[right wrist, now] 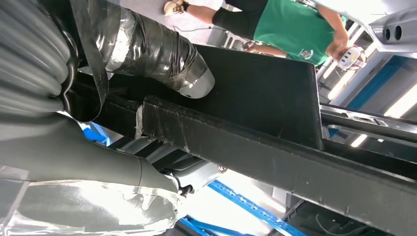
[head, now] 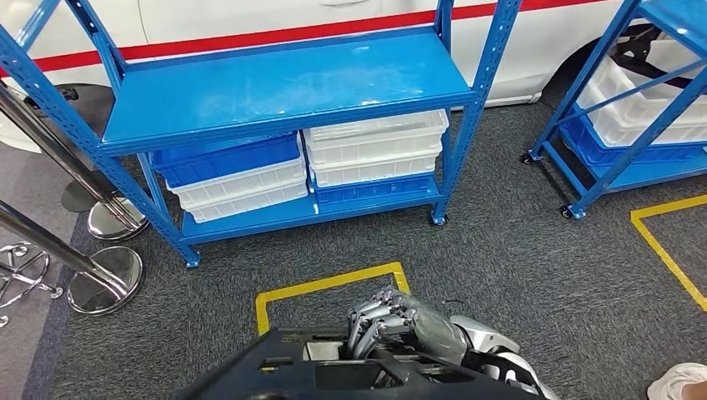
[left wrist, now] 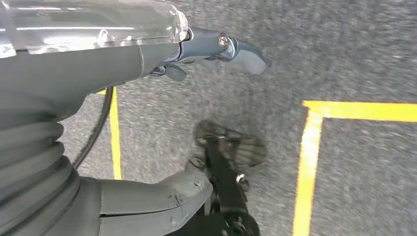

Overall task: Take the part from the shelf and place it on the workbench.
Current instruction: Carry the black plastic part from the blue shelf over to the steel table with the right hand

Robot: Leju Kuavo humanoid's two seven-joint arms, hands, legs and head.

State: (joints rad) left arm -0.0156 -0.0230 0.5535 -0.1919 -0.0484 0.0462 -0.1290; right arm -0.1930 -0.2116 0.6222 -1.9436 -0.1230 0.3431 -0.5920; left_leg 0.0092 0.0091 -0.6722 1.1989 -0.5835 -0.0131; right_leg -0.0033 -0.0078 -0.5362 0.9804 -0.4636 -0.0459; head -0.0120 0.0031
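Gripping the black part (head: 333, 367) at the head view's near edge, the right hand (head: 392, 321) had its fingers curled over the part's top edge, clear of the blue shelf (head: 283, 83). From the left wrist, the left hand (left wrist: 216, 49) hung over carpet, apparently holding nothing. From the right wrist, the thumb pressed the part. Carrying seemed underway; turning toward the workbench would come next.
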